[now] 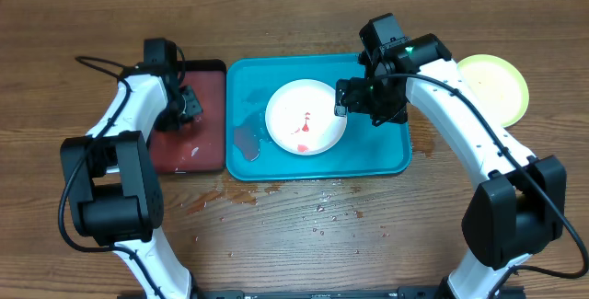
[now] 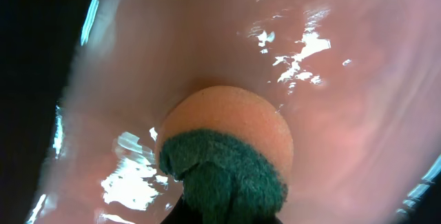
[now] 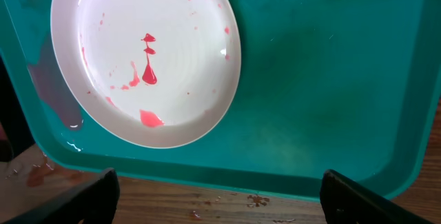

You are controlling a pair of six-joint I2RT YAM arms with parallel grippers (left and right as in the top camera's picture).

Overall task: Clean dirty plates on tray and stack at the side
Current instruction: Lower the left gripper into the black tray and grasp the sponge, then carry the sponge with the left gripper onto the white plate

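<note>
As the left jaws clench a sponge (image 2: 227,148) over the black tray (image 1: 212,65) at centre left, apparently to wet it in the reddish liquid, the right jaws hang spread wide above the turquoise tray (image 1: 377,156) mid-frame. They sit just right of the smeared white plate (image 1: 290,106), probably to steady it. A green plate (image 1: 502,87) waits on the tabletop (image 1: 294,244), upper right.

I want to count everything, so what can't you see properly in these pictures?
Overhead: the left arm hides the sponge and the jaws gripping it.
Left wrist: those jaws are cut off by the bottom edge.
Overhead: the right arm covers part of the green plate; anything under that plate is hidden.
Right wrist: the top edge cuts off the white plate.
</note>
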